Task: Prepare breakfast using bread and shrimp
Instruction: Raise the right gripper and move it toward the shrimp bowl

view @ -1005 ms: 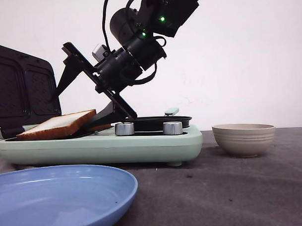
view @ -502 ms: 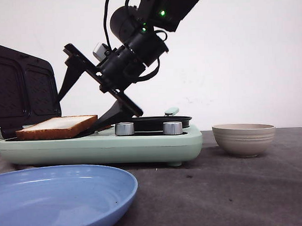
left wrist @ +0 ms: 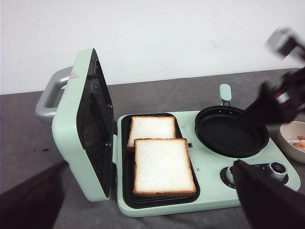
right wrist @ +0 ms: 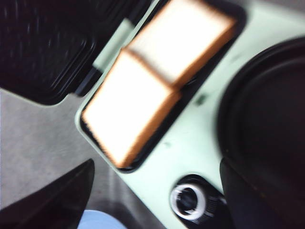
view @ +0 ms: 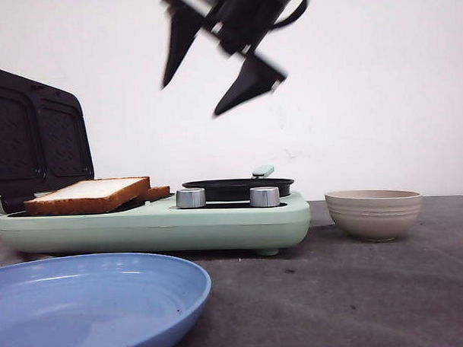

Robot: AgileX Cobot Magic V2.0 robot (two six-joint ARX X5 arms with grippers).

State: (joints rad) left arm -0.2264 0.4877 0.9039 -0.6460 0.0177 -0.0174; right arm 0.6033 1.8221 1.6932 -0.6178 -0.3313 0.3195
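Bread: two slices lie in the dark left tray of the mint-green breakfast maker (view: 218, 227), overlapping, the nearer slice (left wrist: 162, 166) resting partly on the farther slice (left wrist: 151, 130); in the front view the bread (view: 91, 193) shows as a low stack with brown crust edges. Nearest the camera on the table (view: 357, 291) sits one blue plate (view: 91, 300), at the left. Behind it stands the breakfast maker, with two silver knobs (view: 190, 198) on its front edge and one round black pan (left wrist: 231, 131) on its right half. Its lid (left wrist: 88, 124) stands raised at the left. To the right of the machine is one beige ribbed bowl (view: 373, 213); the left wrist view shows small pinkish shrimp (left wrist: 300, 140) pieces inside, too cut off to count. High above the pan hangs the right gripper (view: 209, 71), blurred, its jaws spread apart and holding nothing. The left gripper (left wrist: 157, 210) is also spread wide, well short of the machine.
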